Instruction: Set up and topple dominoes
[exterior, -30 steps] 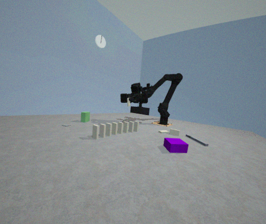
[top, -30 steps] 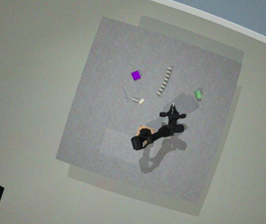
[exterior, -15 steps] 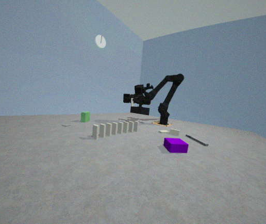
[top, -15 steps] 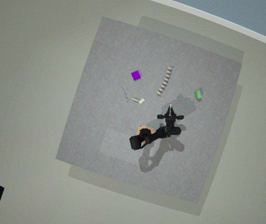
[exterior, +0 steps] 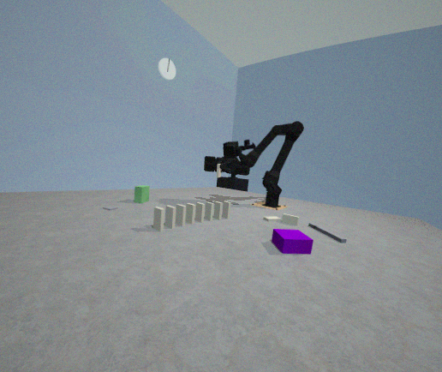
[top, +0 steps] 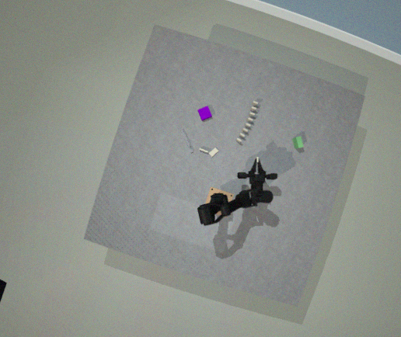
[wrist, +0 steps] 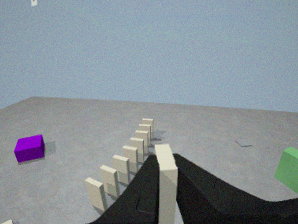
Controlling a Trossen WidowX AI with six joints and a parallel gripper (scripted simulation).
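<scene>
A curved row of several cream dominoes (top: 250,119) (exterior: 190,213) (wrist: 121,167) stands upright. My gripper (top: 257,161) (exterior: 218,171) (wrist: 163,161) is shut on a cream domino, which looks roughly upright in the exterior view. It is raised above the table, beyond the arm-side end of the row and off to the green block's side. Another domino (top: 214,152) (exterior: 271,219) lies flat near the arm's base. One more domino (top: 203,150) (exterior: 289,219) rests on its long edge beside it. The lower part of the held domino is hidden in the wrist view.
A purple block (top: 204,113) (exterior: 292,241) (wrist: 29,148) lies on one side of the row, a green block (top: 298,142) (exterior: 141,194) (wrist: 288,167) on the other. A thin dark bar (exterior: 326,232) lies beyond the loose dominoes. A small flat grey piece (exterior: 110,208) (wrist: 244,143) lies past the row.
</scene>
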